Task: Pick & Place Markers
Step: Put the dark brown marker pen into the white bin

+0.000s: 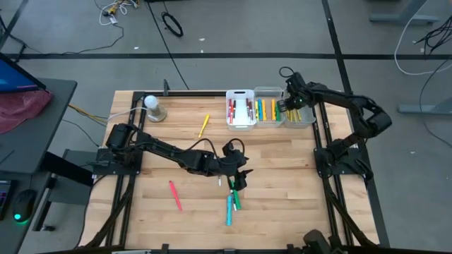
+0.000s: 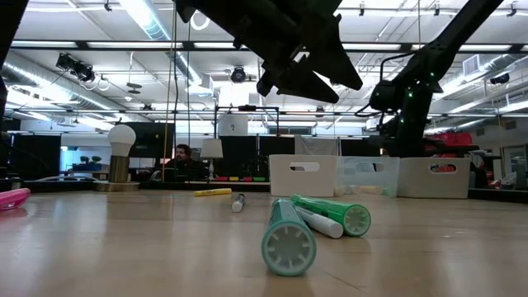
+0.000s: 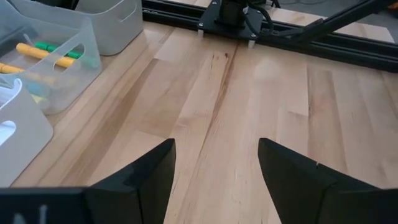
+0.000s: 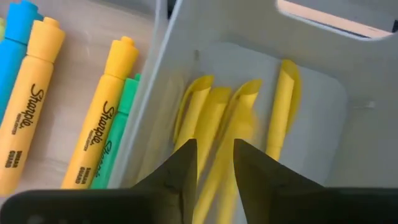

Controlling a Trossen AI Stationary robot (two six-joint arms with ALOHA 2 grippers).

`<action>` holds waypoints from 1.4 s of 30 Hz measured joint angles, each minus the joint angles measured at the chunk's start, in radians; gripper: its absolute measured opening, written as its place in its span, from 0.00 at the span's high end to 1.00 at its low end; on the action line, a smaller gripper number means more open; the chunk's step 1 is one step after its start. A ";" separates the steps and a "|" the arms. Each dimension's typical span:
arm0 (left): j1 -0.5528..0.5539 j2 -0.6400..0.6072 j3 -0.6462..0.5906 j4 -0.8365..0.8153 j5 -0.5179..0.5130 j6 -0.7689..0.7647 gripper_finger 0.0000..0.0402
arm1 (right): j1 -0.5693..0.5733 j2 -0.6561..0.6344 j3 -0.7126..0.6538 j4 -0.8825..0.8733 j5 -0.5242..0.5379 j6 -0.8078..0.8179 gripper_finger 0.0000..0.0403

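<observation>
Going left to right from the white bin point(image 1: 240, 109) as landmark: a pink marker point(image 1: 175, 195) lay well to the left of the bin and far toward the front edge of the table point(image 1: 282, 204), a yellow marker point(image 1: 203, 125) lay just left of the bin, and a cluster of green and teal markers point(image 1: 232, 204) lay below the bin toward the front, with a small white one point(image 2: 238, 202) near them. The left gripper point(image 1: 239, 182) hung well above the table, pointing forward past that cluster, fingers point(image 3: 143, 180) apart and empty, arm stretched across the table from its base at the left edge. Red markers sat in the white bin; yellow, orange and green ones sat in the clear bin point(image 1: 272, 109) touching its right side. The right gripper point(image 4: 214, 168) was over a third bin, right of the clear one, pointing down into it, fingers nearly together with nothing visibly held; arm folded back toward its base at the right edge. Risk, as a guess: the left fingers coming down on the cluster could pinch two markers at once or roll the round barrels away, since they lay touching. The right gripper could catch the bin wall and drag the bin on lifting.
</observation>
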 joint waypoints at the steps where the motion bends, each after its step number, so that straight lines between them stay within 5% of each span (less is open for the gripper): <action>1: 0.000 0.000 0.000 0.000 0.000 0.000 0.41 | 0.005 0.000 -0.008 0.015 0.000 0.006 0.73; 12: 0.000 0.000 0.000 0.000 0.000 0.000 0.41 | 0.094 -0.085 -0.075 0.160 0.106 -0.104 0.75; 24: -0.006 -0.011 0.000 -0.065 -0.059 -0.041 0.41 | 0.289 -0.523 -0.075 0.169 0.199 -0.198 0.81; 34: -0.057 -0.080 0.002 -0.602 -0.213 -0.388 0.49 | 0.819 -0.759 -0.114 0.124 0.199 -0.186 0.94; 42: -0.130 -0.069 -0.001 -0.893 -0.259 -0.822 0.55 | 1.313 -0.743 -0.399 0.547 0.240 -0.154 0.99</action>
